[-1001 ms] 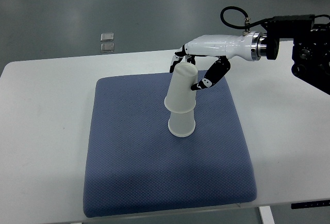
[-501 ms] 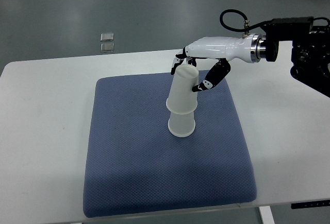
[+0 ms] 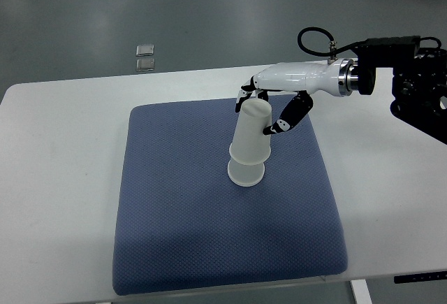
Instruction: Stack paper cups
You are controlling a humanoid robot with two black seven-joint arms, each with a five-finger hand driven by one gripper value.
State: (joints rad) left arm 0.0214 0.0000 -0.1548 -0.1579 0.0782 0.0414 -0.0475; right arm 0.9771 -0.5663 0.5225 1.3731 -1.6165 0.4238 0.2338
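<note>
Two white paper cups stand upside down near the middle of the blue mat [image 3: 181,234]. The upper cup [image 3: 251,140] sits tilted slightly over the lower cup [image 3: 246,175], covering most of it. My right hand [image 3: 256,113] reaches in from the right and is shut on the upper cup near its top. The fingers [image 3: 244,98] curl behind the cup and the thumb [image 3: 279,121] presses on its right side. The left arm does not show.
The mat lies on a white table [image 3: 56,178]. Two small square objects [image 3: 145,57] lie on the grey floor beyond the table's far edge. The black forearm housing [image 3: 419,84] of my right arm hangs over the table's right side.
The upper cup has sunk further down over the lower cup and stands more upright. My right hand came down and slightly right with it.
</note>
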